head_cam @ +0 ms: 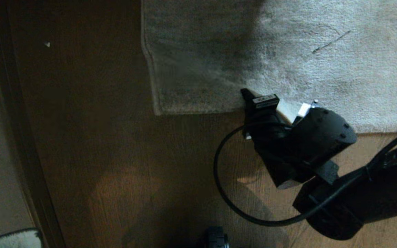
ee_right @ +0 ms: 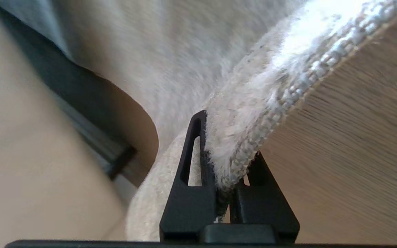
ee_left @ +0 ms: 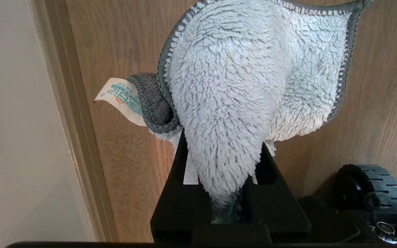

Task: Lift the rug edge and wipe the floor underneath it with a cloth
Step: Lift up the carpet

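Right gripper (ee_right: 226, 151) pinched on the rug edge (ee_right: 253, 137), hem between the fingers, fingertips buried in pile. Left gripper (ee_left: 224, 162) clamps the cloth (ee_left: 233, 86); its fingertips hidden behind it.

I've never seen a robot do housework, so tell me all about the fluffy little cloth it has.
The cloth is a small pale grey-white rag with a bluish tint, shaggy pile and a darker grey stitched border. A printed tag sticks out of one side. It hangs bunched, pinched in the shut left gripper, above the floor.
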Motion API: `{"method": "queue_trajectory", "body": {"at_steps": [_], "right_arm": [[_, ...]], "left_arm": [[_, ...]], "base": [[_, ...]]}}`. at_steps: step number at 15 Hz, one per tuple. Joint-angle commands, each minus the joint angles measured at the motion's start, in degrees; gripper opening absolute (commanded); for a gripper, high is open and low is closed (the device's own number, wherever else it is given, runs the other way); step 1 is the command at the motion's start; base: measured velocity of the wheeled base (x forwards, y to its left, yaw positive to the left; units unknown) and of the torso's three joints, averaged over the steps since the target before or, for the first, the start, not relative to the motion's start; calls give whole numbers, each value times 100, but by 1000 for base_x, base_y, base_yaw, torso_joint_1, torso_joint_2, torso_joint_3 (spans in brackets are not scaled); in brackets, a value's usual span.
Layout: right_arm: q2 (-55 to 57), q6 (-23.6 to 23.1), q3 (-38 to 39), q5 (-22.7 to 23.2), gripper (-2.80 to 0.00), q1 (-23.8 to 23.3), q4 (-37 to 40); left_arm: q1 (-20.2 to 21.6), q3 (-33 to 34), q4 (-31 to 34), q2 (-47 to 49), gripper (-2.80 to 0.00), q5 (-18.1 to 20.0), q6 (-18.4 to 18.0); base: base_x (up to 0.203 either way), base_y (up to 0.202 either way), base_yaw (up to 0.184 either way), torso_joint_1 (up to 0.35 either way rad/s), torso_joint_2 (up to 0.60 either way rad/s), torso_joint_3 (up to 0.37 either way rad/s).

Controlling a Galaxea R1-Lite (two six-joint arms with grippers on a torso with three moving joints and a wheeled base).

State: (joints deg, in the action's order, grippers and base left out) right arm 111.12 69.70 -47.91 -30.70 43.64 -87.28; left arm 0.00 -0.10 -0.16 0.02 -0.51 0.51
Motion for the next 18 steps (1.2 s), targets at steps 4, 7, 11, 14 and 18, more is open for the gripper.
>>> {"method": "queue_trajectory", "body": {"at_steps": [4, 7, 11, 14, 18], "right_arm": [[-806, 28, 213, -8, -280, -320, -267], [-1026, 35, 238, 2, -280, -400, -267], [-1189, 44, 212, 11, -280, -401, -267], [-1268, 44, 212, 125, -280, -401, -267], [-1277, 44, 212, 143, -280, -394, -267]], "left_arm": [[0, 1, -8, -2, -280, -2, 2], [0, 1, -2, -2, -280, -2, 2], [0, 1, -2, -2, -280, -2, 2], [0, 1, -2, -2, -280, -2, 2], [0, 1, -2, -2, -280, -2, 2]], "base": [[0, 0, 0, 0, 0, 0], [0, 0, 0, 0, 0, 0], [0, 0, 0, 0, 0, 0], [0, 0, 0, 0, 0, 0], [0, 0, 0, 0, 0, 0]]}}
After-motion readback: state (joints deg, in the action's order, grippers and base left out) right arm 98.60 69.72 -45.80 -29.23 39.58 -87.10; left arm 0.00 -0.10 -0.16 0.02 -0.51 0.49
